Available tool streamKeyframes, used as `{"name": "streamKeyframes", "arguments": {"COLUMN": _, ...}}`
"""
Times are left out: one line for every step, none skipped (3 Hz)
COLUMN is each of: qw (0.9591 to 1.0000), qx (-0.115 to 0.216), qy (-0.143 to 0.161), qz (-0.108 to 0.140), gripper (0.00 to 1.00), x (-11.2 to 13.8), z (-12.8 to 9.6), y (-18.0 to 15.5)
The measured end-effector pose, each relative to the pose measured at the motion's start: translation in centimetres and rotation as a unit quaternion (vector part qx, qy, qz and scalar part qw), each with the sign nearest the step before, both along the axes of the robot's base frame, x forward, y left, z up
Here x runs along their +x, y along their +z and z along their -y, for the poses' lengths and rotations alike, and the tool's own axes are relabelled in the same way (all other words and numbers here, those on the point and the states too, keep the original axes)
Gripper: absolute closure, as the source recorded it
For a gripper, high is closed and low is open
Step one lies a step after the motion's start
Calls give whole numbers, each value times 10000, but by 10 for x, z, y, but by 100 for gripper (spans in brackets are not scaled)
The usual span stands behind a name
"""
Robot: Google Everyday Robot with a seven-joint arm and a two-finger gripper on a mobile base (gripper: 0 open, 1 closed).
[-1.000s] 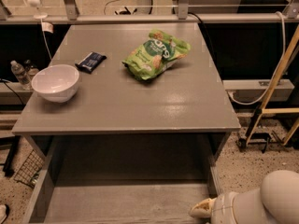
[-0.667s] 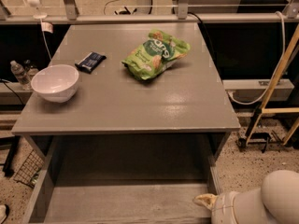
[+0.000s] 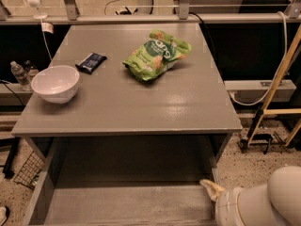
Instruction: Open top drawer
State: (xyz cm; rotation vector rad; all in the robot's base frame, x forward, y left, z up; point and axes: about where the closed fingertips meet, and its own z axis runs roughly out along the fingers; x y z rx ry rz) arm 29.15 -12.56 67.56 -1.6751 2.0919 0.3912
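The top drawer [image 3: 127, 204] of the grey table stands pulled out toward the camera. I look down into its bare grey floor under the tabletop's front edge. Its left side wall [image 3: 40, 197] runs along the left. The flat front and knob lie below the picture's lower edge, out of view. My gripper [image 3: 210, 188] is at the bottom right, by the drawer's right side wall. Only a pale yellowish tip shows ahead of the white arm housing [image 3: 263, 201]. It holds nothing that I can see.
On the grey tabletop [image 3: 141, 107] lie a white bowl [image 3: 55, 83] at the left, a dark snack bar [image 3: 91, 62] behind it and a green chip bag [image 3: 156, 53] at the back middle. A yellow pole [image 3: 277, 74] and cables stand right of the table. A wire rack [image 3: 28, 169] is lower left.
The gripper's tip has shifted a little up and to the right in the picture, along the drawer's right side. The drawer and the tabletop items have not moved.
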Motion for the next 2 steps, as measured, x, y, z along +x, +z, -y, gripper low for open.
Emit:
{"name": "streamKeyframes", "arguments": {"qw": 9983, "qx": -232, "qy": 7, "qz": 533, "gripper": 0, "x": 21, "z": 13, "y": 43}}
{"name": "streamKeyframes", "arguments": {"qw": 9954, "qx": -304, "qy": -156, "qz": 895, "gripper": 0, "x": 44, "z": 35, "y": 75}}
